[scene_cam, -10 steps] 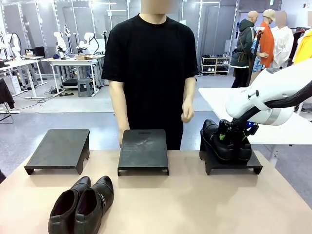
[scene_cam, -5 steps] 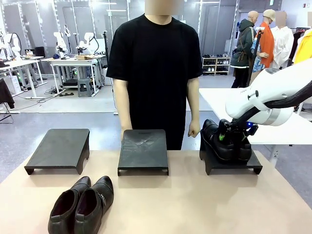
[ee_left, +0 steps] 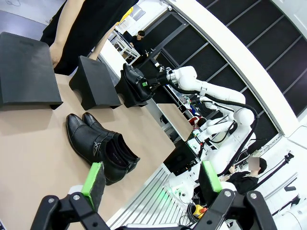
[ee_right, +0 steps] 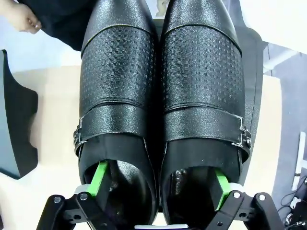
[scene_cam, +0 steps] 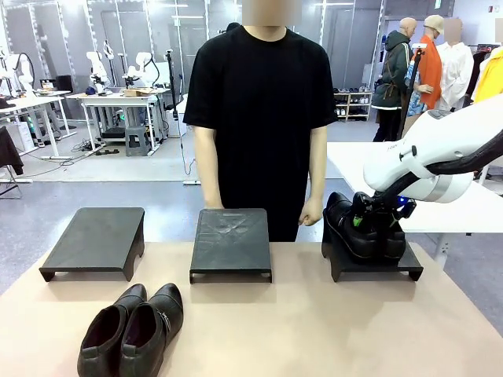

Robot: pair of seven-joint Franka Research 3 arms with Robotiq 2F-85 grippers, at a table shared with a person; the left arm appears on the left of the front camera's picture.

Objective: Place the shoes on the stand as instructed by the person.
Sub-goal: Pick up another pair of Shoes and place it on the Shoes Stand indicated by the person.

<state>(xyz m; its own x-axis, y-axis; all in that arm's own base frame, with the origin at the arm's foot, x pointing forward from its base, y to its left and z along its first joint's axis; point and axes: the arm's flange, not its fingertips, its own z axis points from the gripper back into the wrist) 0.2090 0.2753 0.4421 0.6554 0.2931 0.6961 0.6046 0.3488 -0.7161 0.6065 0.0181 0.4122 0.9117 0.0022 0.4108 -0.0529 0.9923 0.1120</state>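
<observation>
Black glossy leather, two low-cut pairs. First pair (scene_cam: 363, 229) parked on the right stand (scene_cam: 409, 269) at the right of the front frame, shoes side by side and touching; seen from above in the right wrist view (ee_right: 163, 96), with embossed vamps and buckled straps. Right gripper (scene_cam: 371, 214) down over that pair, one green-padded finger (ee_right: 100, 179) inside each shoe mouth, jaws spread wide, squeezing nothing, lifting nothing. Second pair (scene_cam: 132, 330) lying on the table (scene_cam: 314, 330) at the lower left of the front frame, heels toward the camera, shoes touching, just in front of the left stand (scene_cam: 94, 236) and near the middle stand (scene_cam: 230, 239). Left gripper (ee_left: 151, 179) held above the table, jaws apart and empty, with the second pair (ee_left: 100, 148) beyond its pads at centre left of the wrist frame. Person (scene_cam: 263, 102) behind the middle stand, arms hanging, no pointing gesture readable. Probably moderate in weight, stiff in sole and heel, yielding at the collar. Polished uppers likely slippery under the pads and easily scuffed. Best hold, judging by shape: a finger down each shoe mouth, adjoining inner walls pinched together, both shoes raised as one. Expect drooping toes if gripped too far back.
</observation>
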